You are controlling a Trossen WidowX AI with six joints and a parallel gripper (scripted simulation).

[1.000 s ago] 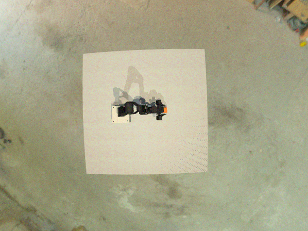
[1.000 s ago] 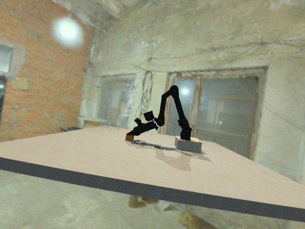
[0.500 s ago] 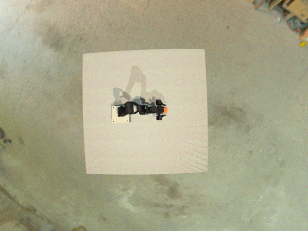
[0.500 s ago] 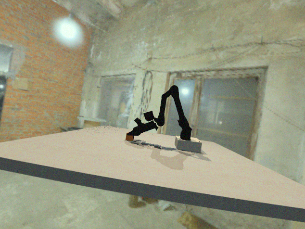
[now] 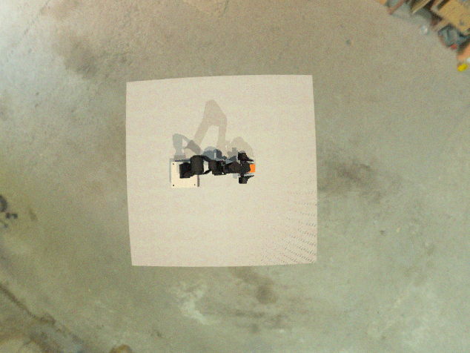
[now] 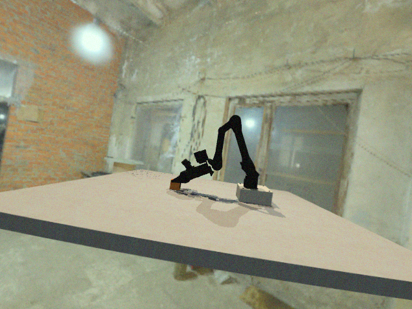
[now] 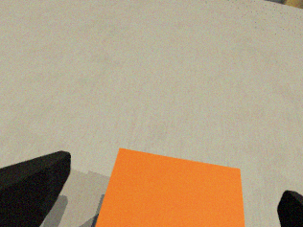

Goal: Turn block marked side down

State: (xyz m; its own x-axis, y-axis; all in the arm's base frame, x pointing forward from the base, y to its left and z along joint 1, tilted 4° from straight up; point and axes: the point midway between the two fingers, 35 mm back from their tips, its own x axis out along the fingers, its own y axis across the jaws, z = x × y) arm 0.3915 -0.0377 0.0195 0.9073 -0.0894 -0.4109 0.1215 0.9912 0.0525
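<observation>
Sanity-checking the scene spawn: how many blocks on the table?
1. The orange block rests on the table between the fingers of the open gripper, out in front of the arm's base. No other blocks visible in any view.
</observation>
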